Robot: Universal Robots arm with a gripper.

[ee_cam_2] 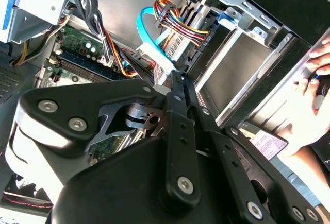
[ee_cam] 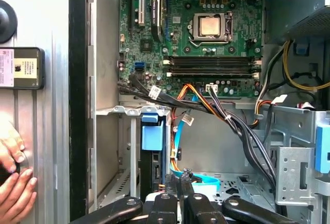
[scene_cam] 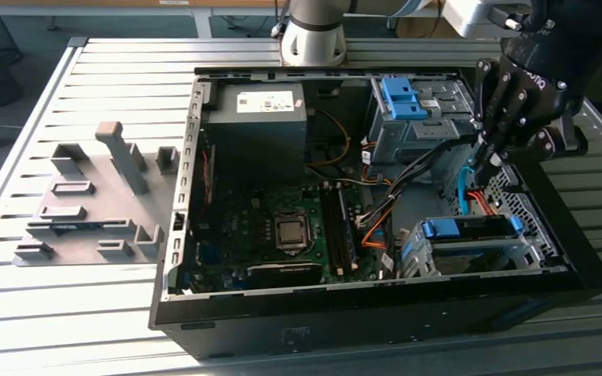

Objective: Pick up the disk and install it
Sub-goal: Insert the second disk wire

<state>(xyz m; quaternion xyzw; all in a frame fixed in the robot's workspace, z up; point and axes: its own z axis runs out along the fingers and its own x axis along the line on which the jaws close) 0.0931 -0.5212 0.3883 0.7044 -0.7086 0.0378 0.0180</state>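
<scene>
One gripper [scene_cam: 486,153] above disk [scene_cam: 472,228]

- The exterior view is looking down from above and a little off, taking in the whole open computer case [scene_cam: 385,313]
- Both wrist views are sitting close inside it, sharing the motherboard [ee_cam: 206,33] and the light-blue cable [ee_cam_2: 147,33]

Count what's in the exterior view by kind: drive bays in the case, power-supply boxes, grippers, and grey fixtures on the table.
Drive bays: 2, the upper drive bay and the lower drive bay
Power-supply box: 1
Gripper: 1
Grey fixture: 1
Total: 5
</scene>
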